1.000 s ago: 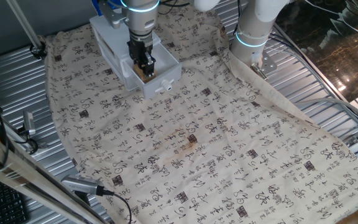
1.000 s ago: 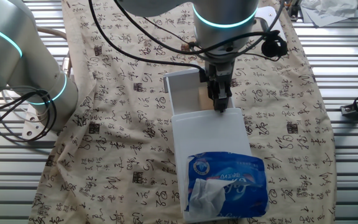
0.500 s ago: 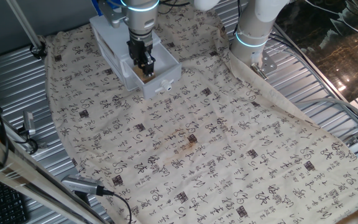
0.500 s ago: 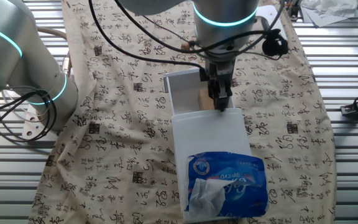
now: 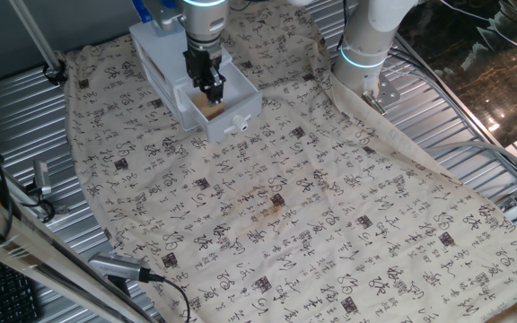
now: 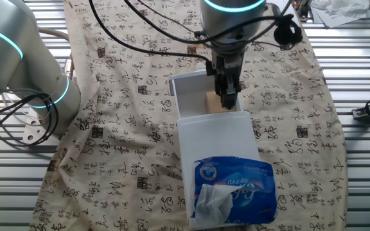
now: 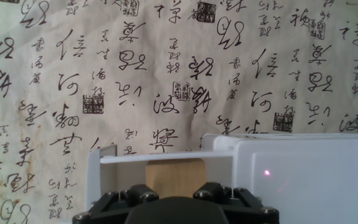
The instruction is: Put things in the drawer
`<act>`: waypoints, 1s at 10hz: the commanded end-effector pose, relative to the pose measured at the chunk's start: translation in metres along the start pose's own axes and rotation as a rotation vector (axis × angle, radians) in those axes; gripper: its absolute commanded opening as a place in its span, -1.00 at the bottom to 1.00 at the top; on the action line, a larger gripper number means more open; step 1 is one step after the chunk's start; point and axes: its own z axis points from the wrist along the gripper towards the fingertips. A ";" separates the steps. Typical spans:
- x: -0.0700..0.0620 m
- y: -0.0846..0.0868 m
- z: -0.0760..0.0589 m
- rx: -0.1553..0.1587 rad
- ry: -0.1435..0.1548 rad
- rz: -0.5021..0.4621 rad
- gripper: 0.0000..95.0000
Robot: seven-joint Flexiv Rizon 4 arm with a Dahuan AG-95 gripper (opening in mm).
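Observation:
The tan wooden block point(image 6: 212, 101) lies on the floor of the pulled-out white drawer point(image 6: 188, 96) of the small cabinet point(image 6: 218, 138). My gripper point(image 6: 227, 97) hangs just above the drawer, beside and over the block, with its fingers apart and nothing between them. In one fixed view the block point(image 5: 208, 107) shows just below the gripper point(image 5: 212, 89), behind the drawer front and its knob point(image 5: 239, 124). In the hand view the block point(image 7: 176, 177) rests inside the drawer rim point(image 7: 166, 158), right ahead of my black gripper housing point(image 7: 176, 211).
A blue tissue pack point(image 6: 233, 189) lies on the cabinet top. A cloth printed with characters point(image 5: 312, 197) covers the table. The arm's white base point(image 5: 366, 45) stands at the cloth's far edge. Cables and clamps lie on the metal surround point(image 5: 43, 193).
The gripper has risen a little out of the drawer. The block stays on the drawer floor, more of it showing than before.

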 end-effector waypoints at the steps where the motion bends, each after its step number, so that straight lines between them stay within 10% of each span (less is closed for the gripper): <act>1: 0.001 0.001 -0.009 -0.001 -0.001 0.001 0.20; 4: 0.001 0.011 -0.022 0.000 0.003 0.029 0.20; 5: 0.000 0.022 -0.022 -0.001 0.001 0.076 -1.00; 10: -0.007 0.061 -0.029 0.009 0.000 0.126 -1.00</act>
